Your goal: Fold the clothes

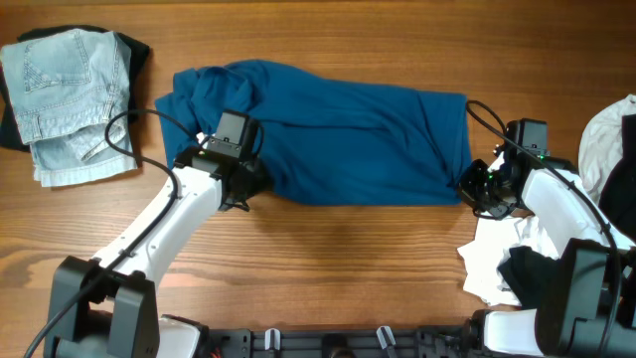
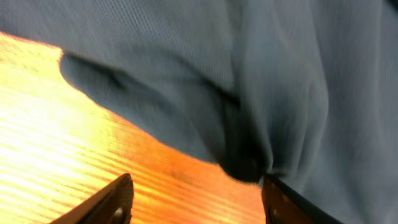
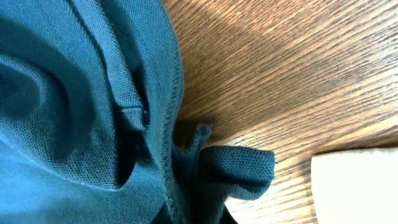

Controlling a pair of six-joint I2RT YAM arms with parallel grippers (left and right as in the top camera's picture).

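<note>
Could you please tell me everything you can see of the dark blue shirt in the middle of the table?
The dark blue shirt is a soft knit with stitched hems, folded into a rumpled band lying flat across the wooden table, bunched at its left end. The left gripper stands open at its lower left edge; the right gripper seems shut on its lower right corner, where the cloth puckers.
</note>
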